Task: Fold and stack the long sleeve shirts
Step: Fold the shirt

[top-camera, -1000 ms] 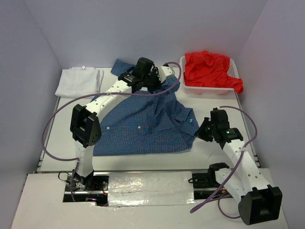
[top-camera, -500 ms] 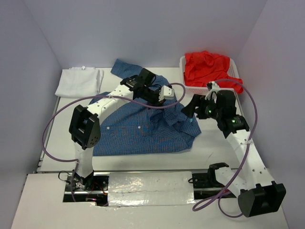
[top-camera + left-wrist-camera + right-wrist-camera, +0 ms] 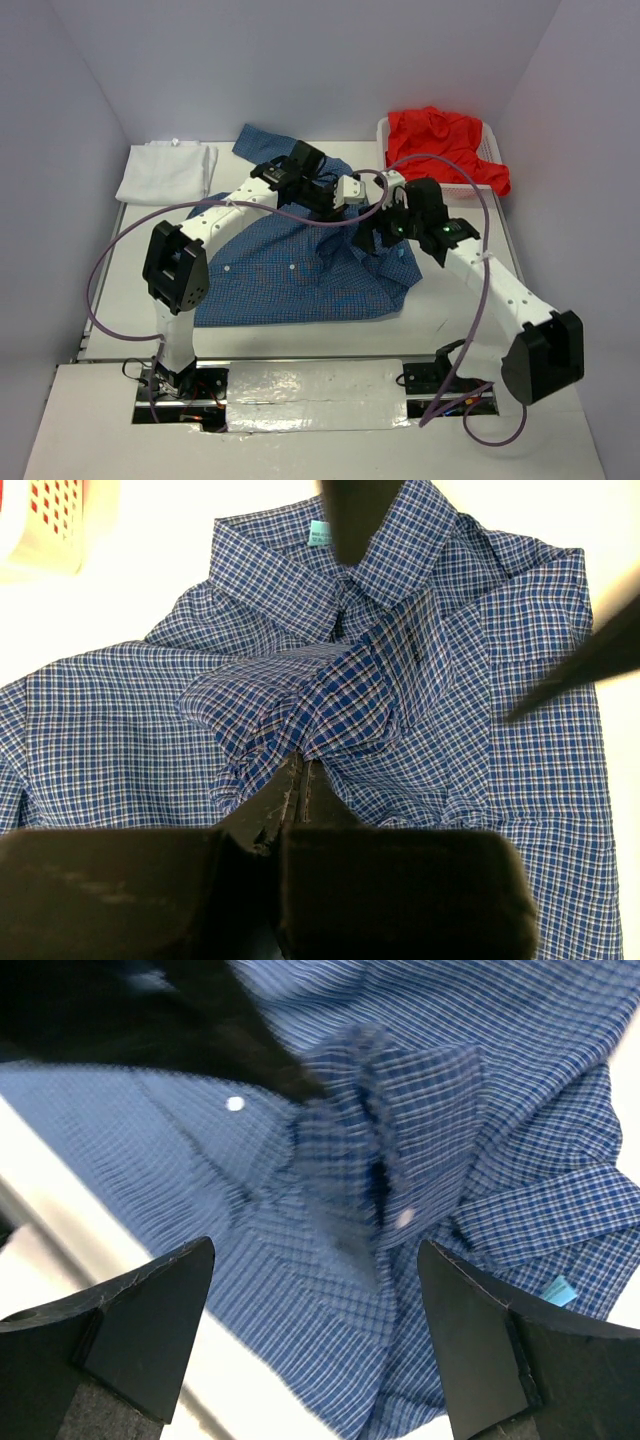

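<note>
The blue checked long sleeve shirt lies spread across the middle of the table, collar toward the right. My left gripper is shut on a raised fold of its cloth, the pinch showing at its fingertips. Just right of it, my right gripper hangs open over the collar area, its two fingers wide apart above the blue cloth with nothing between them. A folded white shirt lies at the back left. A red shirt is heaped in the basket.
The white mesh basket stands at the back right, close behind the right arm. The left arm's purple cable loops out over the left of the table. White walls close in the table on three sides.
My right gripper has opened and swung from the table's right side to above the shirt's collar, beside the left gripper. The left gripper has carried its pinched fold toward the front.
</note>
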Motion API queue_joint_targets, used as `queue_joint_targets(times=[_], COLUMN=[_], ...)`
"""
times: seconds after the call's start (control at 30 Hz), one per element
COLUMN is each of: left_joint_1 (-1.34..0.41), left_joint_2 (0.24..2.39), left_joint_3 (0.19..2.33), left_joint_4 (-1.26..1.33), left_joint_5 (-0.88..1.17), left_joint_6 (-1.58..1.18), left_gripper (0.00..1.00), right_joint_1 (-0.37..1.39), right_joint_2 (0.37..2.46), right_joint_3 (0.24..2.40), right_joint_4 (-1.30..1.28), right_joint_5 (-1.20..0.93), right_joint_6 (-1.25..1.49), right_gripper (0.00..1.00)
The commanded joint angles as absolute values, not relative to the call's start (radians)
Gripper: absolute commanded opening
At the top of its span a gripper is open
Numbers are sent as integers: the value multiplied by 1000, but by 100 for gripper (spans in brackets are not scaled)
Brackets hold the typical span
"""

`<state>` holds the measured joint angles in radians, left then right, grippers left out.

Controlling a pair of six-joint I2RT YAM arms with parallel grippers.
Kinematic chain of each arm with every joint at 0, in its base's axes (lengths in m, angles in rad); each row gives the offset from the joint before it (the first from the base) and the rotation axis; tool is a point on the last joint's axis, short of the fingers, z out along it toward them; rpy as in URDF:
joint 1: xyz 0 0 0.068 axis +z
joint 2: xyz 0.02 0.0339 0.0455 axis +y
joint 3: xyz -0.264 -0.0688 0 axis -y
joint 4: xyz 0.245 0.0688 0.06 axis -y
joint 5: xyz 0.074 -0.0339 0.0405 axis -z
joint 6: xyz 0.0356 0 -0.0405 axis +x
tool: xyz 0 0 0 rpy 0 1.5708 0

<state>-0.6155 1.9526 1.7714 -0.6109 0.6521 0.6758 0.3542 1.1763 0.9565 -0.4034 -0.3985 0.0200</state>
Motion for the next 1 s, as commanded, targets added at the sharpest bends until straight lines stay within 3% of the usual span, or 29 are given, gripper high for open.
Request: queue_joint_targets(times=[0.0, 0.13, 0.23, 0.3, 0.33, 0.4, 0.43, 0.5, 0.53, 0.63, 0.97], left_joint_1=[-612, -609, -609, -609, -609, -609, -609, -609, -609, -603, -538], left_joint_2=[1914, 1913, 1913, 1913, 1913, 1913, 1913, 1914, 1913, 1905, 1772], left_joint_3=[1773, 1772, 1772, 1772, 1770, 1767, 1766, 1764, 1767, 1814, 1913], left_joint_4=[-583, -577, -566, -558, -555, -542, -540, -543, -549, -577, -670], left_joint_5=[675, 675, 678, 675, 670, 628, 609, 560, 549, 516, 563], left_joint_6=[676, 681, 672, 663, 660, 657, 660, 663, 670, 661, 674], left_gripper=[0, 0, 0, 0, 0, 0, 17, 47, 73, 99, 99], right_joint_1=[359, 359, 359, 362, 364, 365, 365, 364, 362, 364, 364], right_joint_2=[1259, 1347, 1402, 1426, 1437, 1445, 1437, 1402, 1387, 1339, 1375], right_joint_3=[977, 992, 997, 1012, 1019, 1026, 1026, 1020, 1019, 1028, 1088], right_joint_4=[-322, -328, -305, -292, -293, -298, -298, -296, -293, -293, -353], right_joint_5=[-327, -267, -313, -388, -406, -454, -460, -466, -472, -509, -591], right_joint_6=[-3, -3, 27, 64, 75, 101, 112, 156, 175, 276, 607], right_gripper=[89, 88, 82, 57, 37, 16, 0, 0, 0, 0, 0])
